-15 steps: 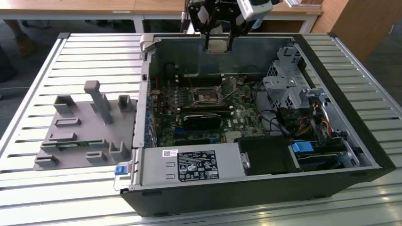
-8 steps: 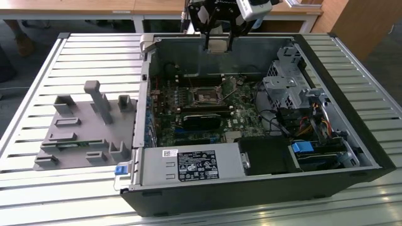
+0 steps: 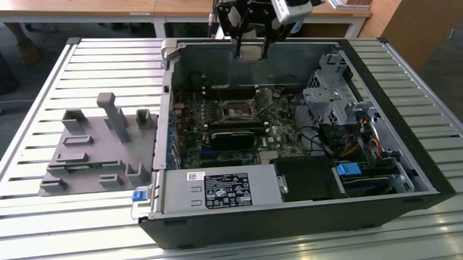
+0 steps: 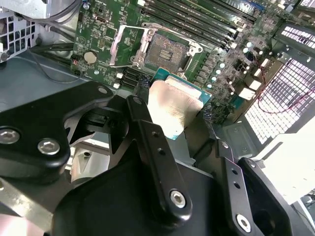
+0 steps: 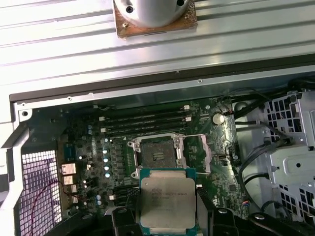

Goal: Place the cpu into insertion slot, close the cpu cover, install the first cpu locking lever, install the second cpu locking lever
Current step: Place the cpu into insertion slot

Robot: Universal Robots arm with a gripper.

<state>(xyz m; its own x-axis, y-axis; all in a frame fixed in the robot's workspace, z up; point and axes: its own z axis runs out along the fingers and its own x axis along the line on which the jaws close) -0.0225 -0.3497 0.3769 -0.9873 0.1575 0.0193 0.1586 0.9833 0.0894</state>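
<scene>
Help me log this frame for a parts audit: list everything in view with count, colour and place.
computer case: one, black, lying open on the table.
motherboard: one, green, inside the case.
insertion slot: one, dark, metal-rimmed, on the motherboard, empty.
cpu cover: one, silver, swung open beside the slot.
memory slots: several, black, alongside the slot.
cpu: one, silver-grey, held above the motherboard.
power supply: one, grey, inside the case.
fixture tray: one, grey, exterior view's left.
slatted table: one, silver, under everything.
end effector: one, black, shut on the cpu.
</scene>
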